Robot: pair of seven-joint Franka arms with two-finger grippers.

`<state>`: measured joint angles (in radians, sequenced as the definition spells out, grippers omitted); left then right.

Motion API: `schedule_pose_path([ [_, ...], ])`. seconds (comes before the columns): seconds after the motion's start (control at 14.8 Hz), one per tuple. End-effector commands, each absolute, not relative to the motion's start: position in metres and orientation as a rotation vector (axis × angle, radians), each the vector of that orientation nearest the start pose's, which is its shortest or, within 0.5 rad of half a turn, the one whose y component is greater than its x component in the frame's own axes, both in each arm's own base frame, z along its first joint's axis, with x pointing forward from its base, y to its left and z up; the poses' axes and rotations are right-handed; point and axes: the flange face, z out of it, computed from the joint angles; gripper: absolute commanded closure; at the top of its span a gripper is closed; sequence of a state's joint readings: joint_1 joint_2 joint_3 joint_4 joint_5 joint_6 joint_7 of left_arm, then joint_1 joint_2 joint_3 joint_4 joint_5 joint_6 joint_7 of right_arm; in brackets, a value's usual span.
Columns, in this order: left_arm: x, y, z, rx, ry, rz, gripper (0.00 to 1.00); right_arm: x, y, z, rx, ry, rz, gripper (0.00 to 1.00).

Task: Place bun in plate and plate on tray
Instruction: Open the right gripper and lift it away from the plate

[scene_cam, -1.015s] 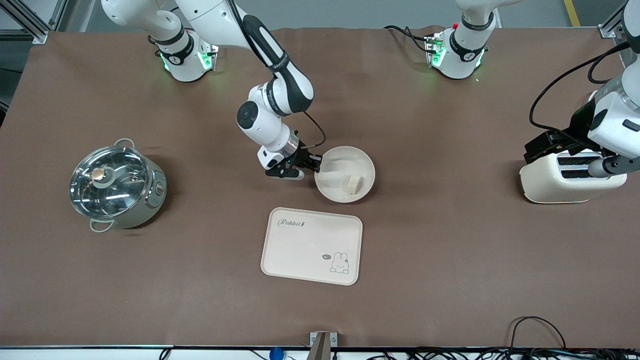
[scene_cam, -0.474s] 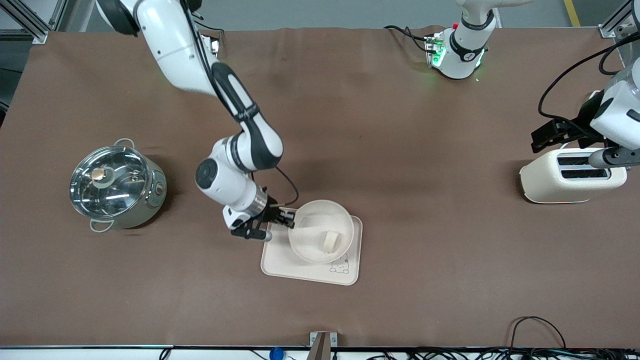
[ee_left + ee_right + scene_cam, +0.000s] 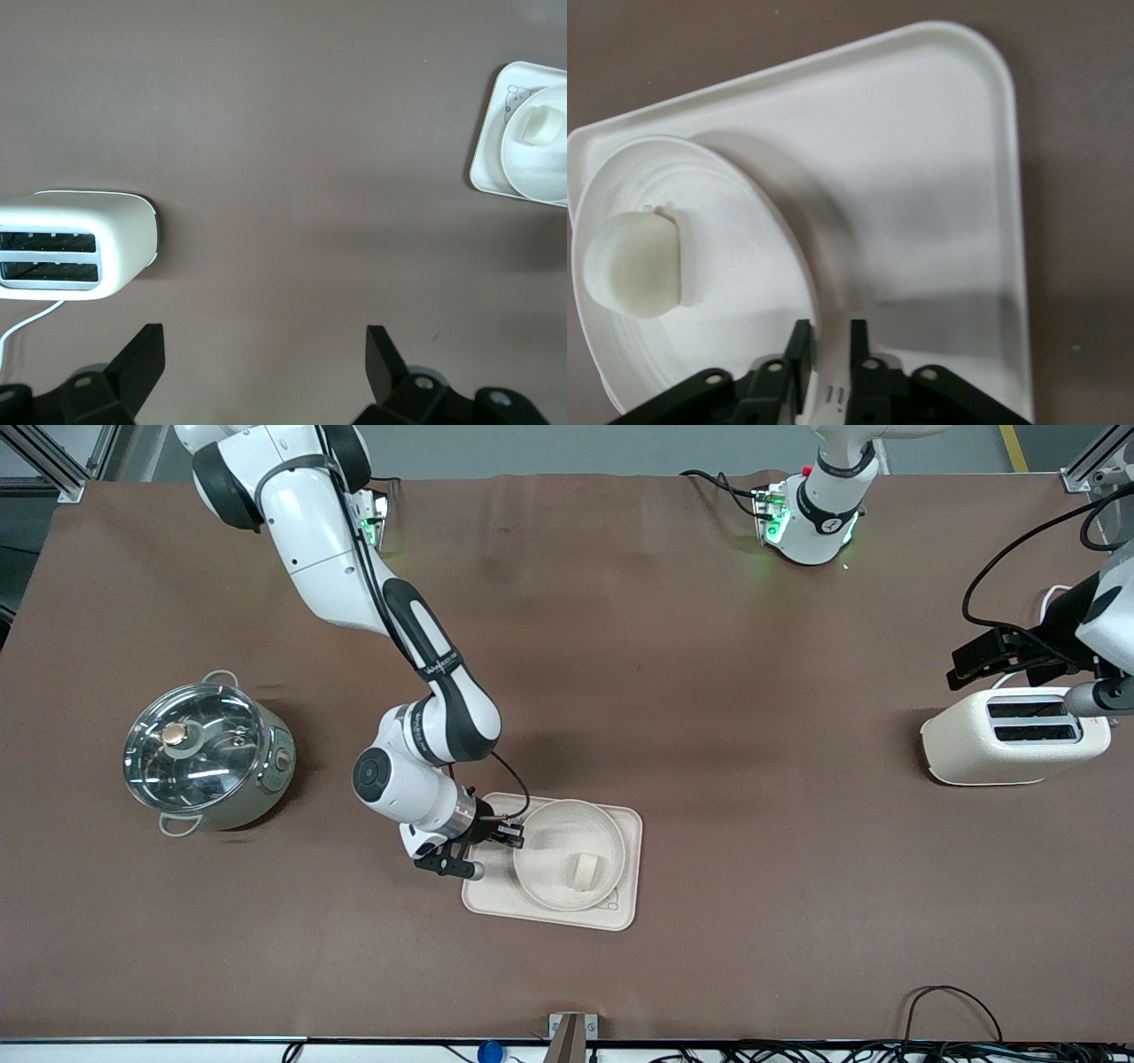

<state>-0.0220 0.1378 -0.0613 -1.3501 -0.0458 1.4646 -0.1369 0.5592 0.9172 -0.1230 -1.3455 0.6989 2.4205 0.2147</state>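
The right gripper (image 3: 511,837) is letting go of the rim of the plate (image 3: 547,872), its two fingers (image 3: 799,354) opening at the raised edge on the side toward the right arm's end of the table. The plate sits over the tray (image 3: 624,903), covering most of it; the wrist view shows the plate's rim (image 3: 793,230) casting a shadow on the tray floor (image 3: 921,177), and whether the plate is fully resting on the tray or held just above it cannot be told. The bun (image 3: 583,870) lies inside the plate, toward the side away from the gripper, and shows in the right wrist view as a stubby pale cylinder (image 3: 636,264) against the dish's inner wall. The left gripper (image 3: 266,354) hangs over bare table near the toaster (image 3: 1010,737) at the left arm's end of the table, its fingers spread wide apart and holding nothing; this arm waits. From its wrist camera the toaster (image 3: 75,246) shows with two empty slots, and the tray with plate and bun shows well apart from it (image 3: 485,150). A steel pot with a glass lid (image 3: 205,755) stands toward the right arm's end of the table
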Motion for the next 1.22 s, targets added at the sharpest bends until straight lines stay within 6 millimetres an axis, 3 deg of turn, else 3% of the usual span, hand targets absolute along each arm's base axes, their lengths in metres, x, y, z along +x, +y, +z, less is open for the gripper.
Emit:
schedule_pose_path([
  [0.0,0.576,-0.044,0.653,-3.214,-0.054,0.042,0.00,0.697,0.315,0.222,-2.747,0.224,-0.022,0.00],
  [0.07,0.573,-0.037,0.651,-3.216,-0.064,0.076,0.00,0.703,0.306,0.238,-2.767,0.193,-0.023,0.00],
  [0.2,0.566,-0.040,0.646,-3.209,-0.059,0.160,0.00,0.714,0.270,0.262,-2.816,0.128,-0.015,0.00],
  [0.27,0.568,-0.039,0.647,-3.200,-0.059,0.139,0.00,0.721,0.248,0.284,-2.850,0.031,-0.070,0.00],
  [0.41,0.569,-0.037,0.645,-3.188,-0.062,0.045,0.00,0.727,0.186,0.319,-2.889,-0.042,-0.008,0.00],
  [0.54,0.557,-0.037,0.638,-3.189,-0.066,-0.008,0.00,0.724,0.133,0.361,-2.957,-0.006,0.026,0.00],
  [0.95,0.558,-0.027,0.629,-3.188,-0.099,-0.046,0.00,0.678,0.032,0.452,-3.110,-0.027,0.036,0.00],
  [1.15,0.562,-0.023,0.626,-3.196,-0.109,-0.046,0.00,0.651,0.003,0.503,-3.093,-0.041,0.007,0.00],
])
